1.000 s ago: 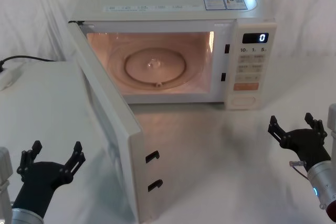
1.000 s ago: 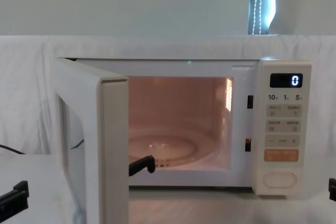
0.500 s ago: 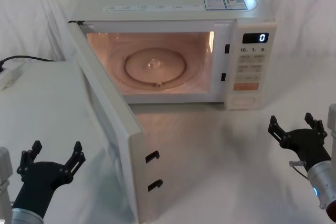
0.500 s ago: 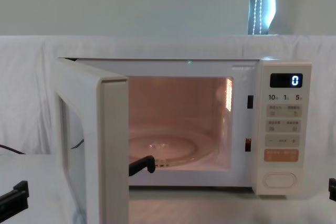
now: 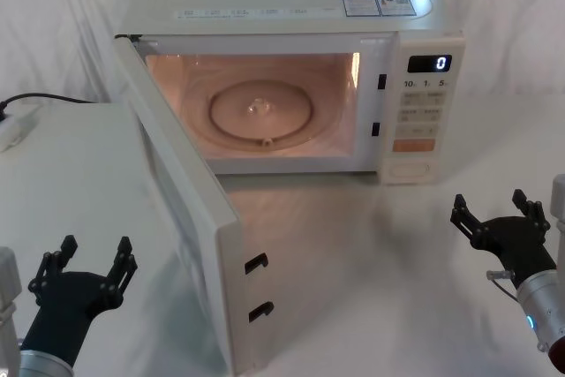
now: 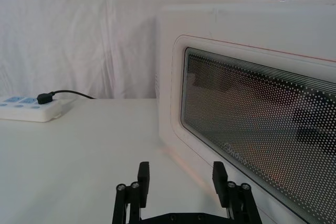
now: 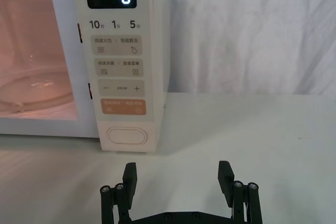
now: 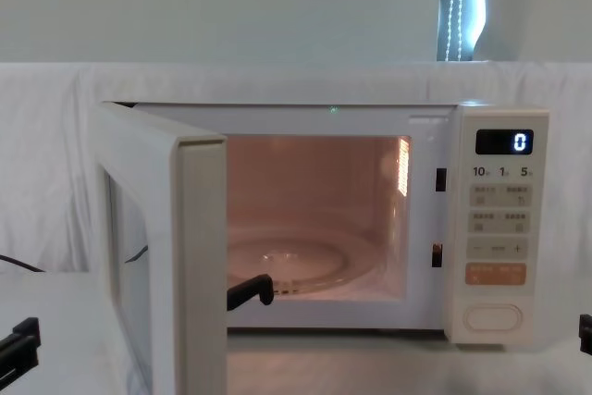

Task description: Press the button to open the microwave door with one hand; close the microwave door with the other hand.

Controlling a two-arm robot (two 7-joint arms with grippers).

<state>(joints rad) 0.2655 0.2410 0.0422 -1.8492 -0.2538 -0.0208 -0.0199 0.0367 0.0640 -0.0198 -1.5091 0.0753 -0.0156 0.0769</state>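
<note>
With the microwave door point(image 5: 190, 218) swung wide, closing comes next: the left gripper point(image 5: 88, 262), fingers spread and empty just outside it, must push it shut, while the open right gripper point(image 5: 497, 215) idles below the button point(image 5: 410, 169).

microwave door point(image 8: 157, 256) cut off below, panel labels illegible

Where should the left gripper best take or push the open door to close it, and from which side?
Push the door on its outer face near the free edge, from the robot's left: it swings wide from a far-left hinge, and the left gripper sits open beside that face.
</note>
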